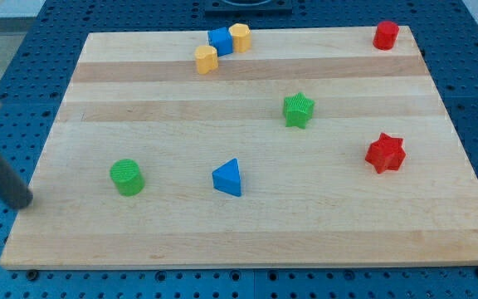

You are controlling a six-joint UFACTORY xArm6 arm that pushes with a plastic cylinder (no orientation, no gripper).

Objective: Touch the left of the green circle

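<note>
The tip [25,202] stood at the board's [247,241] left edge, near the view's bottom, touching no block; as a bare rod it had nothing to open or close and held nothing. The green circle [127,177] lay to its right, apart from it, with clear wood between.

Risk, as judged: an approach carried too far would shove the circle rightward toward the blue triangle [228,178] rather than merely touch it. A path set too high or low would meet its top or bottom face instead of its left.

The circle was a short ribbed cylinder, seemingly plastic. The triangle was a blue wedge. Farther off sat a red star [385,153] and a green star [299,110]. At the far edge were two yellow blocks [207,59] [240,37] flanking a blue block [220,41], and a red cylinder [386,35]. The board was pale banded wood.
</note>
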